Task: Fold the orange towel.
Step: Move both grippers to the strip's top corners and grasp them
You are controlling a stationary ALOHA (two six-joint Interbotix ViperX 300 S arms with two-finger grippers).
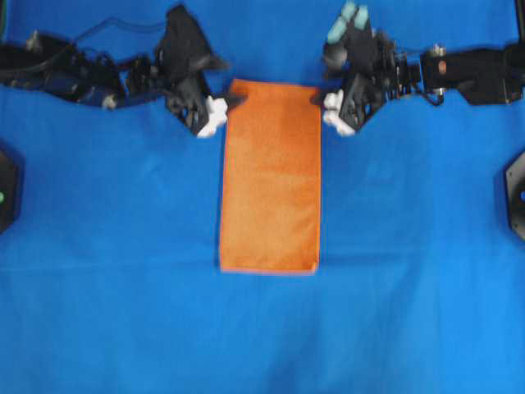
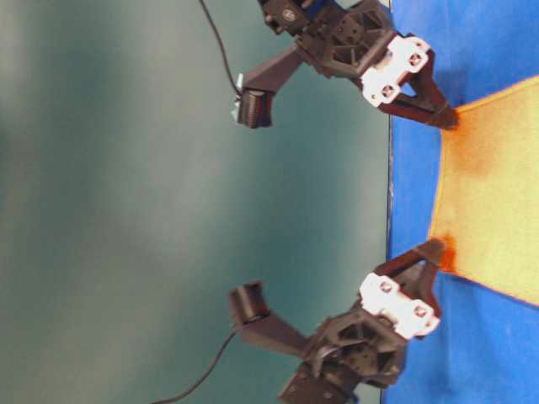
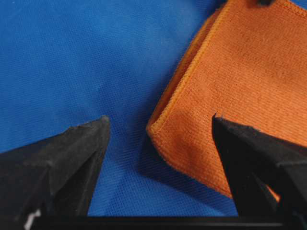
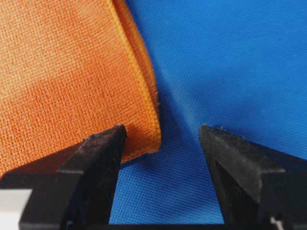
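Note:
The orange towel point(image 1: 271, 176) lies flat on the blue cloth as a long narrow rectangle, doubled over, with two layers showing at its far corners point(image 3: 240, 86) point(image 4: 62, 72). My left gripper point(image 1: 230, 105) is open at the towel's far left corner. In the left wrist view that corner sits between the jaws point(image 3: 160, 120), one finger over the towel and the other over blue cloth. My right gripper point(image 1: 321, 100) is open at the far right corner and straddles it the same way point(image 4: 163, 128). Neither grips anything.
The blue cloth point(image 1: 123, 246) covers the whole table. Black fixtures sit at the left edge point(image 1: 6, 189) and the right edge point(image 1: 513, 193). The table-level view shows the table's far edge point(image 2: 389, 185) just behind the two grippers.

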